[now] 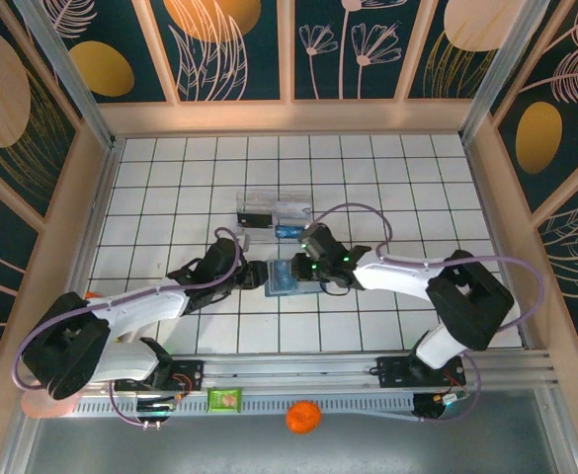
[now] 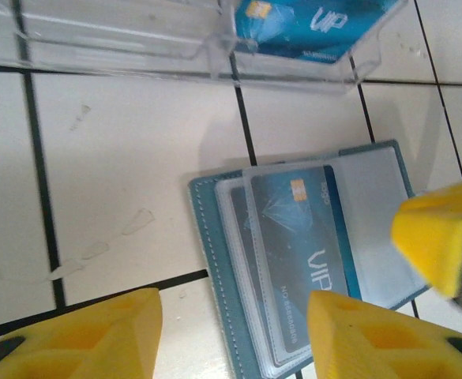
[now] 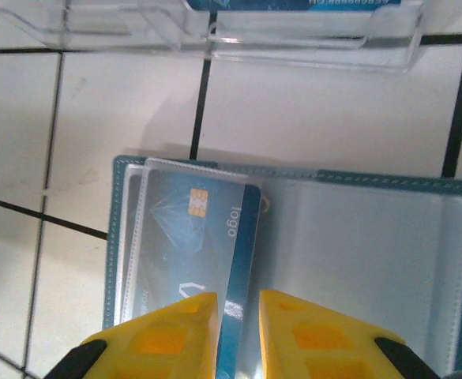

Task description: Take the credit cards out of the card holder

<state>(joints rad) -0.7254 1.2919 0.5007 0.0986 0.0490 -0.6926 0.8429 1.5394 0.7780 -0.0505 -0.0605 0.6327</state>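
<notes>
We've got holder point(image 3: 373, 237) open flat on tabletop point(image 1: 170, 178), near tray point(image 2: 136, 47). right tool point(image 3: 237, 332) narrow, straddling card point(image 3: 191, 229) end to draw it out; grip unclear. left tool point(image 2: 231, 332) wide at holder edge, likely to pin it.

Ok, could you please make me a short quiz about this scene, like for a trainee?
1. True or false: the card holder lies open, with a card in it.
2. Where is the other blue card? A in the clear tray; B in a drawer; C under the holder.
3. What colour are the robot's fingers?
Key: 1 true; 2 A; 3 yellow.
</notes>
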